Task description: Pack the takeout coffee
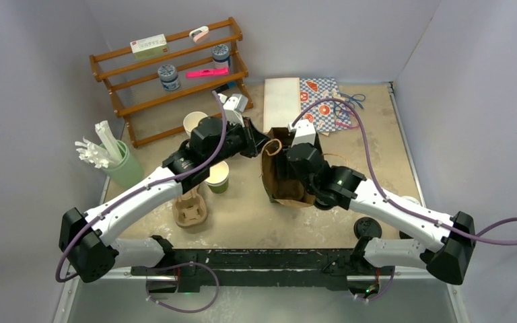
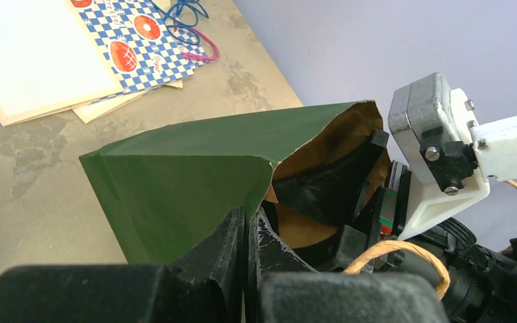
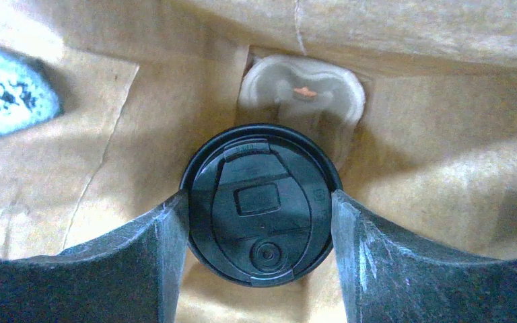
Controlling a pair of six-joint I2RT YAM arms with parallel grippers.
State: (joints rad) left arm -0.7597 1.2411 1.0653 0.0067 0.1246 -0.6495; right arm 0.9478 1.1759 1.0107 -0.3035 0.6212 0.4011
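I see my right jaws down inside the green paper bag, spread wide and pressed against both sides of the black-lidded takeout coffee, cup within the bag, my left jaws pinched shut on the bag's rim, mid-bench

Two robot arms, a left arm and a right arm, stood over a table with one paper bag, a single takeout coffee inside it. There were two lidless cups, a pale cup and a green cup, and two cardboard carriers. One wooden rack carried two blue-capped jars, a left jar and a right jar, plus one box. Loose black lids lay apart.
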